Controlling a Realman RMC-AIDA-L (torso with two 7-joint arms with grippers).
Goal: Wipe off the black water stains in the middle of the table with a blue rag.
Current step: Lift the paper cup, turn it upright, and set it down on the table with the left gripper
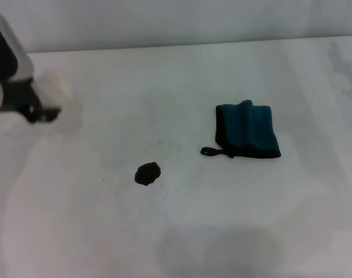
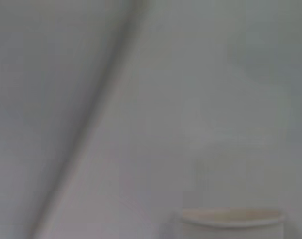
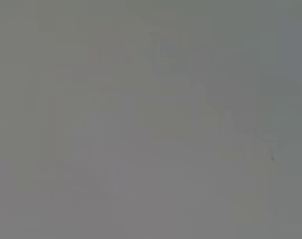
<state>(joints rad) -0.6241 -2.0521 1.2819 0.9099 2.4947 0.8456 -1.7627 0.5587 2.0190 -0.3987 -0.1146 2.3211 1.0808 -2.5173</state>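
The black water stain (image 1: 147,173) is a small dark blob on the white table (image 1: 181,231), left of the middle. The blue rag (image 1: 249,130) lies folded to its right, with its black loop (image 1: 208,152) pointing toward the stain. My left gripper (image 1: 43,107) is at the far left of the head view, well away from both stain and rag, next to a white paper cup (image 1: 55,87). The cup's rim also shows in the left wrist view (image 2: 232,218). My right gripper is out of view; the right wrist view shows only plain grey surface.
The table's back edge (image 1: 193,45) meets a pale wall. Faint grey specks (image 1: 164,145) lie between the stain and the rag.
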